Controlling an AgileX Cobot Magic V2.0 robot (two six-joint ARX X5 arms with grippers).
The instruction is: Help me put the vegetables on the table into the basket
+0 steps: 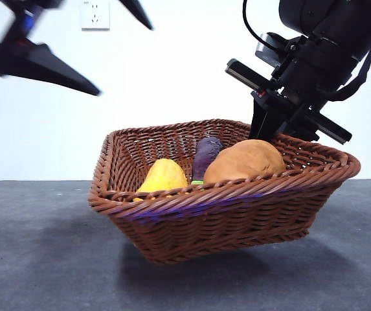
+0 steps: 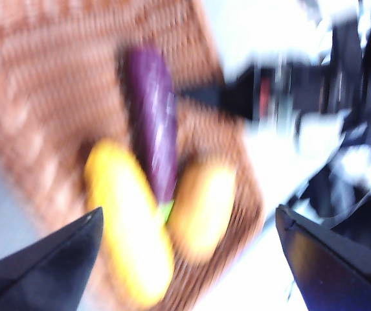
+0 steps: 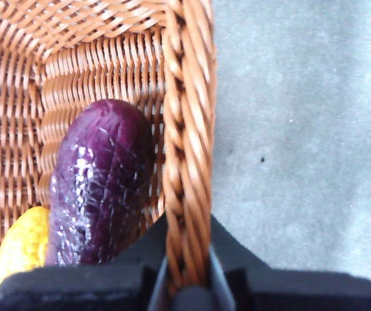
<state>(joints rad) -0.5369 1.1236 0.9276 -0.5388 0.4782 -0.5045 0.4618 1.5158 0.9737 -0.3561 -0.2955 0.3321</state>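
The brown wicker basket (image 1: 224, 217) hangs tilted just above the grey table (image 1: 36, 259), with a shadow under it. In it lie the yellow corn (image 1: 164, 176), the purple eggplant (image 1: 207, 154) and the orange-brown potato (image 1: 245, 162). My right gripper (image 1: 269, 129) is shut on the basket's far right rim; in the right wrist view its jaws (image 3: 186, 275) clamp the braided rim (image 3: 185, 129) beside the eggplant (image 3: 98, 188) and the corn (image 3: 20, 249). My left gripper (image 1: 123, 59) is open and empty, high at the left. Its blurred view shows the corn (image 2: 130, 240), eggplant (image 2: 151, 129) and potato (image 2: 201, 207) below.
A white wall with a socket (image 1: 94, 14) stands behind the table. The right arm (image 2: 340, 129) shows dark beyond the basket (image 2: 36, 97) in the left wrist view. Bare table (image 3: 302, 129) lies beside the basket's rim.
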